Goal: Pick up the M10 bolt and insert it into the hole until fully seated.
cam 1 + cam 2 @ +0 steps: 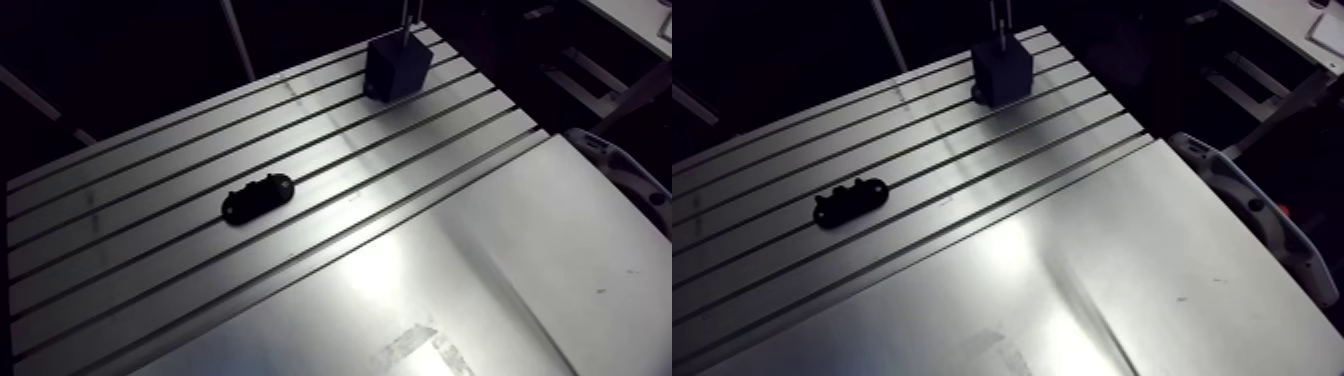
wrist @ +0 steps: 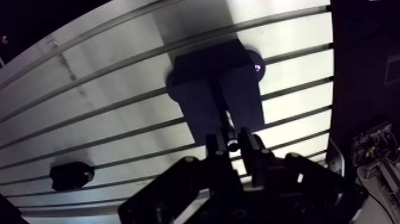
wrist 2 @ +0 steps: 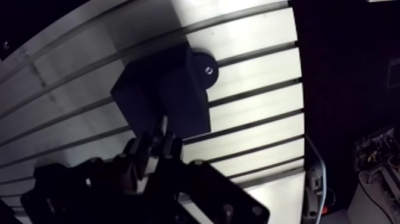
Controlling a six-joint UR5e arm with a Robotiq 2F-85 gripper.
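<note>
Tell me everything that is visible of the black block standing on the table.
The black block is a dark, matte, box-shaped piece standing upright on the slotted table near its far edge. A round black disc peeks out beside its base. The gripper holds the M10 bolt over its top; contact cannot be judged.

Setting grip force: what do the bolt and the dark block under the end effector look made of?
Bolt: probably steel, dark with small bright glints. Block: matte black, no shine, crisp edges; plastic or anodised metal, cannot tell which.
</note>
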